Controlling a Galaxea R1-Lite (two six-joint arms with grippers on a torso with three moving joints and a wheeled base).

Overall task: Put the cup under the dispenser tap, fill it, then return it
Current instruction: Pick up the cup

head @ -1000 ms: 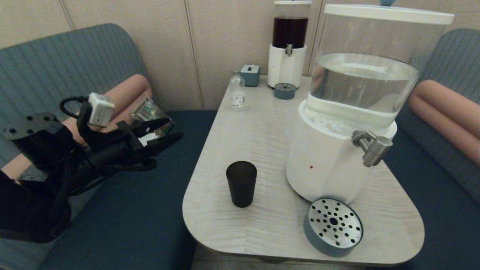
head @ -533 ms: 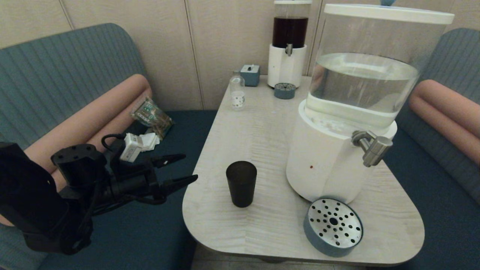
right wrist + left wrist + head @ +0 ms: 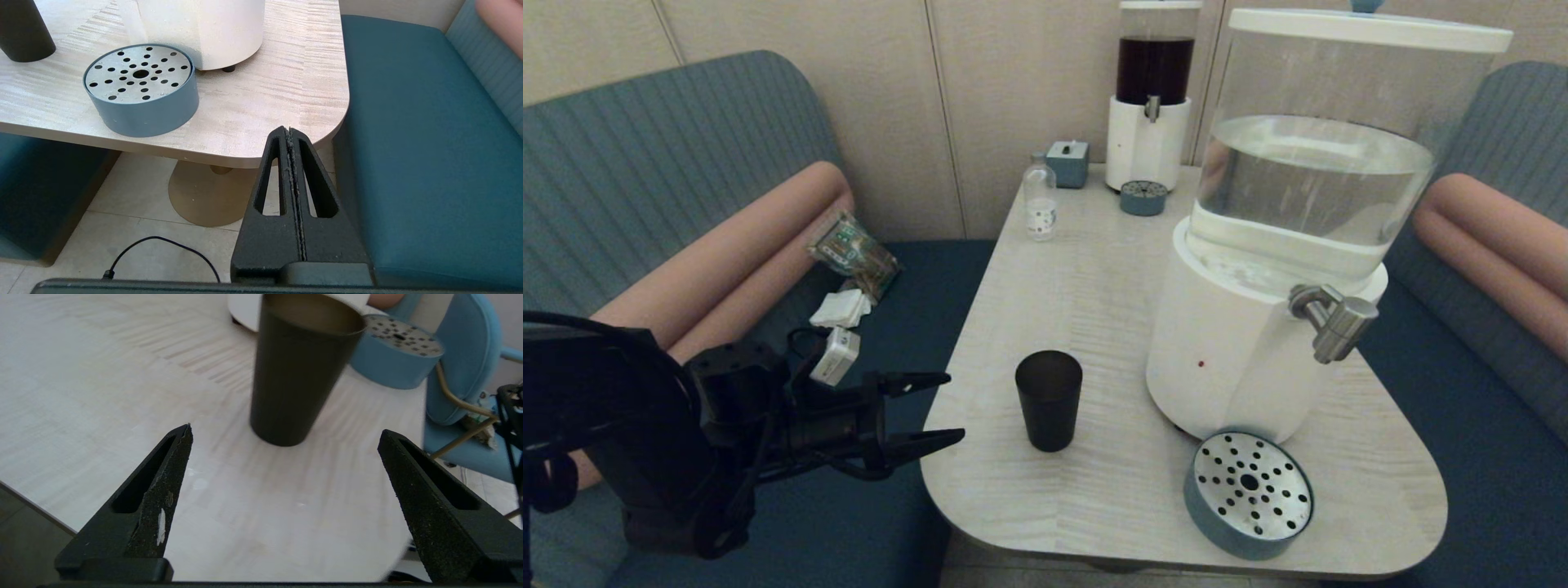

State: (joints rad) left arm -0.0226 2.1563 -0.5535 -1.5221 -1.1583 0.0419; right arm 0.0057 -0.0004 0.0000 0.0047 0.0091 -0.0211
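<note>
The dark tapered cup [image 3: 1049, 400] [image 3: 300, 367] stands upright near the table's front left, left of the large white-based dispenser [image 3: 1241, 343]. The brushed-metal dispenser tap [image 3: 1333, 322] juts from that dispenser's front right, only the drip tray beneath its nozzle. My left gripper [image 3: 947, 410] [image 3: 286, 435] is open at the table's left edge, level with the cup and a short gap away from it, nothing between its fingers. My right gripper [image 3: 289, 130] is shut and empty, parked low off the table's front right corner, outside the head view.
A round blue drip tray [image 3: 1248, 494] [image 3: 141, 87] with a perforated metal top sits at the front of the table [image 3: 1094, 269]. At the back stand a narrow dispenser with dark liquid [image 3: 1152, 98], a small clear bottle [image 3: 1039, 200] and a small blue box [image 3: 1068, 162]. Blue bench seats flank both sides.
My left arm has dropped from above the bench and swung right toward the table, bringing its open fingers close to the cup. The cup and the right arm have not moved.
</note>
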